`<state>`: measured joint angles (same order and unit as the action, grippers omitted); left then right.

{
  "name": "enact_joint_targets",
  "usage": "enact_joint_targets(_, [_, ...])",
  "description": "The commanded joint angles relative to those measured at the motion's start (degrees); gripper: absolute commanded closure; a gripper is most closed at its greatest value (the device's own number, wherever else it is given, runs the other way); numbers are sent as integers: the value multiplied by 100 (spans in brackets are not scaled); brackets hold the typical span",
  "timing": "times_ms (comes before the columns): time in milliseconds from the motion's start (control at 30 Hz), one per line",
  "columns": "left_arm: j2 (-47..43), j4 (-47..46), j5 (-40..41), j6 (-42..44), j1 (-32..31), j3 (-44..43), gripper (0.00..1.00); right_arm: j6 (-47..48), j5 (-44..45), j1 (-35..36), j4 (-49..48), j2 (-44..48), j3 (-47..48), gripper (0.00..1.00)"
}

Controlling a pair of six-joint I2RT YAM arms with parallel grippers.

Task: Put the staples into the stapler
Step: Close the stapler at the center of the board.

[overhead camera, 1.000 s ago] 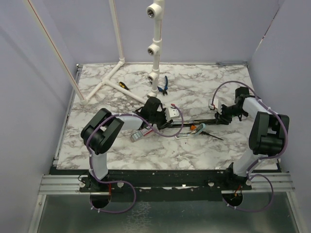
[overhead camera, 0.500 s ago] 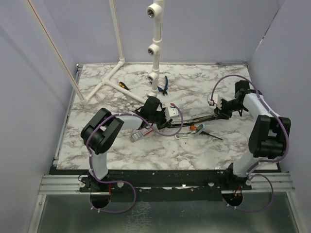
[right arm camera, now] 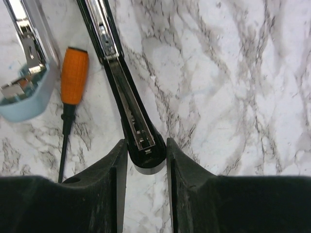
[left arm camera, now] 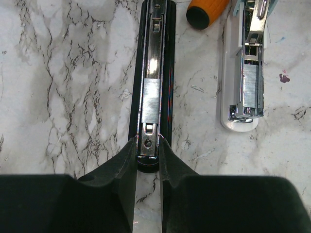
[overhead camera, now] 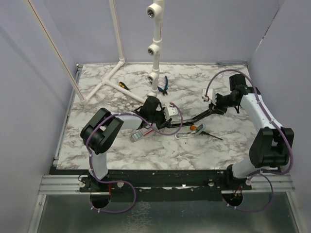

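Left gripper [left arm camera: 147, 143] pinches the base of the slim black hinged stapler [left arm camera: 155, 43] (silvery staple strip [left arm camera: 151, 99] in its channel). Right gripper [right arm camera: 146, 148] clasps the lid tip.

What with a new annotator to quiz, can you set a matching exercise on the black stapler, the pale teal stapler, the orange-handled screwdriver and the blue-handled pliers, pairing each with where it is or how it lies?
Things:
1. black stapler
2. pale teal stapler
3. orange-handled screwdriver
4. blue-handled pliers

Places or states:
A. lying between the two staplers
B. near the foot of the white pipe post
C. clamped at both ends between jaws
D. lying open with its metal channel up, nothing gripping it

Pairs: 1-C, 2-D, 3-A, 4-B.
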<state>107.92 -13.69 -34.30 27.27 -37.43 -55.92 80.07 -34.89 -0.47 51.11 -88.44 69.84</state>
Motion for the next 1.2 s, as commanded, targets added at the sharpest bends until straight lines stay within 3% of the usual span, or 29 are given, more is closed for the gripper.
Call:
enact_joint_targets(0, [98,15,-228,16,-98,-64,100,-823,-996,392,-148,100,134,80])
enact_joint_targets(267, [84,-151,-247,-71,-91,11,100,-1571,-1692,670,-640,73,91,81])
enact_joint_targets(1167, [74,-501,-233,-183,38,189,100,-2576,-1718,1399,-2257,54,-979,82])
